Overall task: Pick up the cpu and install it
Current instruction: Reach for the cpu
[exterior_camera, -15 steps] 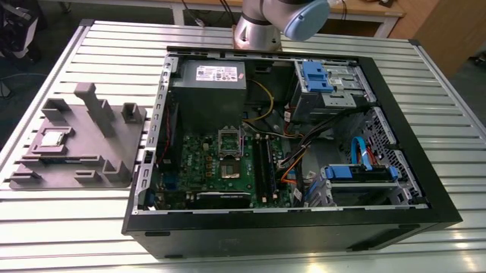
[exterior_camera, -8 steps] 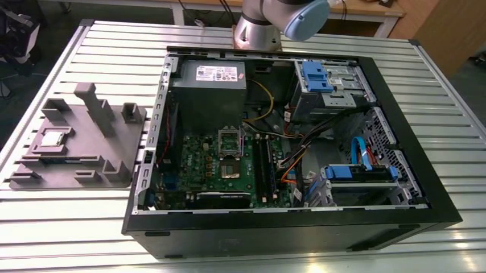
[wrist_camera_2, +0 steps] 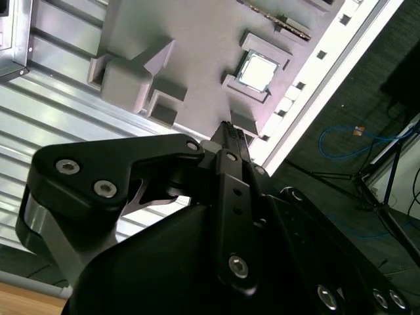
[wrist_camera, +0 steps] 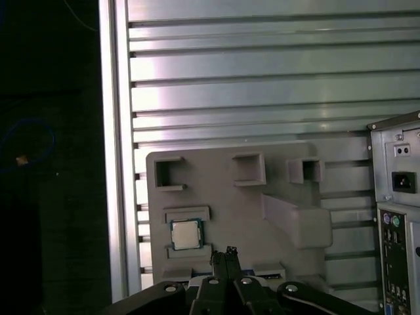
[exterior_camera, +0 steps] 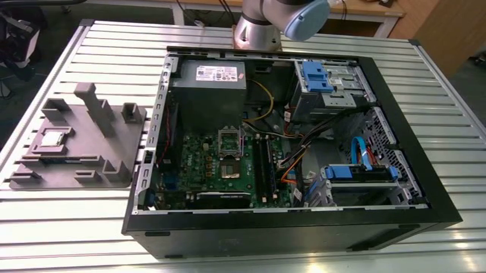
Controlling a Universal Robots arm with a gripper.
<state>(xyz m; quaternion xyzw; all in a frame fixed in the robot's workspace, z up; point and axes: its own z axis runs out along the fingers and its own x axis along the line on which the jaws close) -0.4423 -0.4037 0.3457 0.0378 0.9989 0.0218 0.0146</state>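
table (exterior_camera: 68,227): we note ribbed silvery metal slats, bright glare along them | floor (wrist_camera: 52,230): dark, we see a blue cable (wrist_camera_2: 357,131) looped on it | far side: wooden furniture (exterior_camera: 448,25) at the exterior view's right

Black claw (wrist_camera: 227,254), fingertips pressed together, empty — arm (exterior_camera: 262,25) held high

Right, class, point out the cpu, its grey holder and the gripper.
cpu (wrist_camera: 186,234), first wrist view, middle of its metal top.
grey holder (wrist_camera: 230,213), first wrist view, bare base.
gripper (wrist_camera: 227,253), first wrist view, at fingertips.
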